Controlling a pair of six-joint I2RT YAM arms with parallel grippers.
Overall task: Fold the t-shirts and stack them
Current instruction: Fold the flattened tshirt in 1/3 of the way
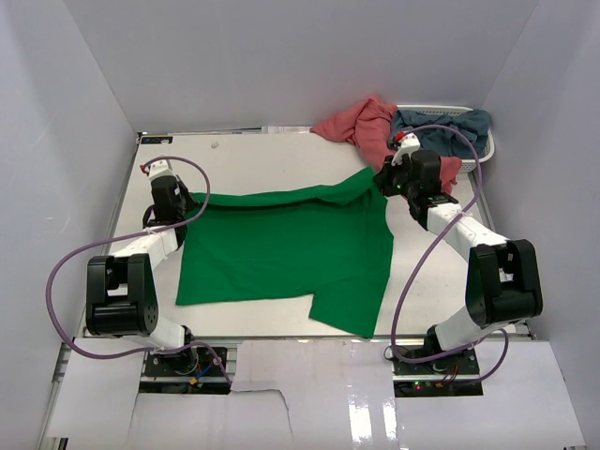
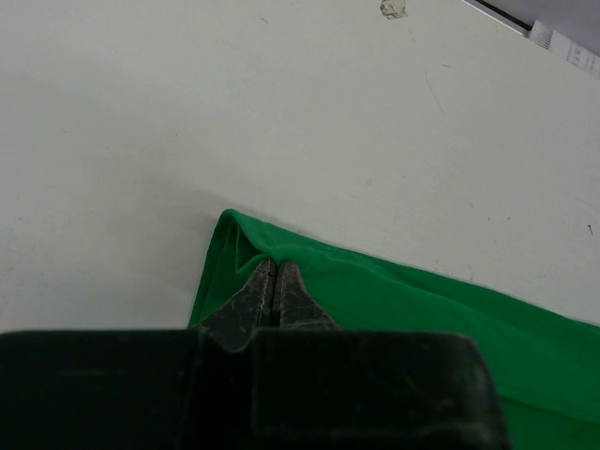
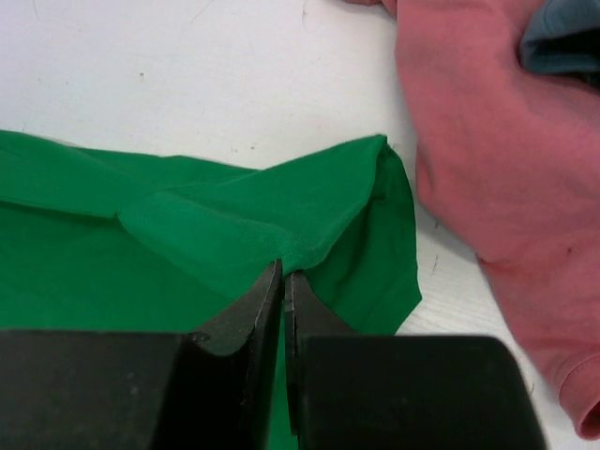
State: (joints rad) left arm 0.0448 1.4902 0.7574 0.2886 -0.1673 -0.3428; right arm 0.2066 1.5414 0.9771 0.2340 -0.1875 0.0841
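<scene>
Cradling a rumpled grey-blue t-shirt [image 1: 452,125] in the white slatted plastic basket [image 1: 433,110] at the far right corner of the table [image 1: 253,161], with the cloth heaped up to the rim. Draping a salmon-pink t-shirt [image 1: 364,127] beside and partly over the basket's left and near sides, bunched in soft thick folds and spilling onto the tabletop; not showing how much of it is actually inside.

Spreading a bright green t-shirt [image 1: 281,248] flat over the middle of the table: smooth matte knit, its far edge rolled into a low ridge, one flap jutting toward the near edge on the right. Pinching its far left corner with the left gripper [image 2: 274,269], the dark jaws pressed together on a small pleat of cloth. Pinching its far right corner with the right gripper [image 3: 282,274] in the same way — jaws closed on a doubled fold, with the pink shirt lying just beside that corner.

Showing bare white tabletop along the far and left edges, and narrower strips along the near edge and to the right of the green shirt. Boxing the table in on three sides with plain pale walls [image 1: 281,56].
</scene>
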